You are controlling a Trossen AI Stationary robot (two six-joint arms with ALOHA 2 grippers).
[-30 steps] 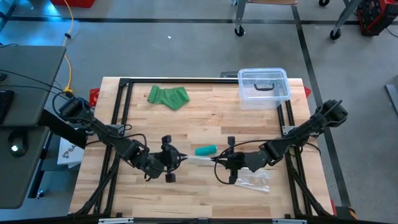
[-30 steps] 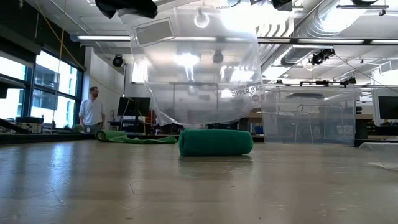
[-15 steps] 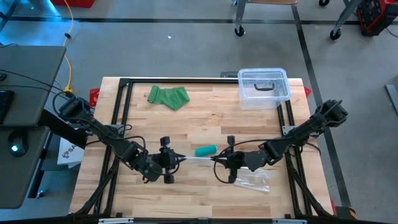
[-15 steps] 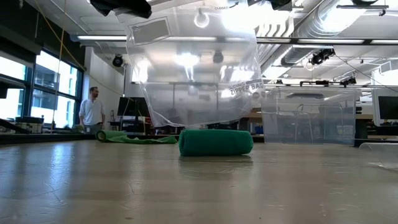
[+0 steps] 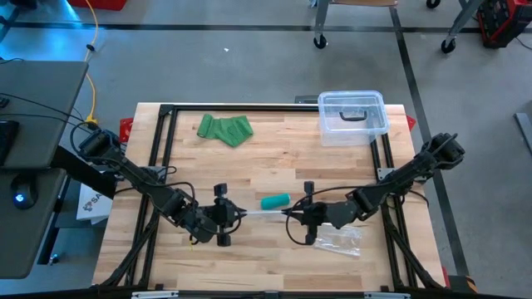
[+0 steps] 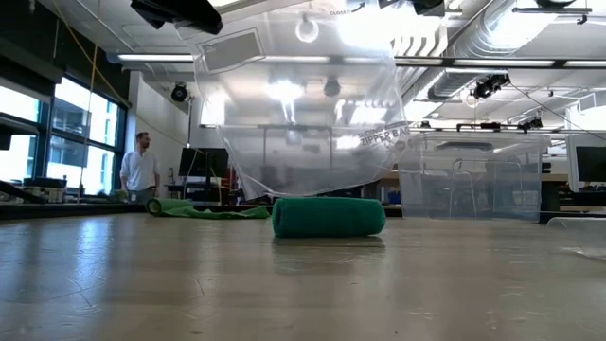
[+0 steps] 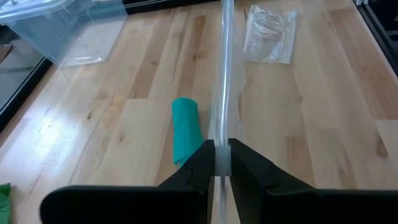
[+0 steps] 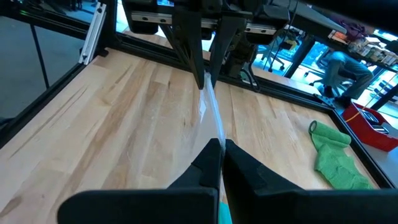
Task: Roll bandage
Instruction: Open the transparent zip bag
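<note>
Here, from above, I see the left gripper point(image 5: 233, 213) and the right gripper point(image 5: 293, 213) each pinching one end of a clear zipper bag point(image 5: 264, 213), just beside the rolled green bandage point(image 5: 275, 200). In the low view the bag hangs above the roll, which lies on the wooden table point(image 6: 303, 284). In both wrist views the jaws stand narrow, clamped on the plastic edge.

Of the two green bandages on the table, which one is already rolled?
The rolled green bandage beside the clear zipper bag, a tight cylinder. The loose green bandage near the far edge lies crumpled and unrolled.
</note>
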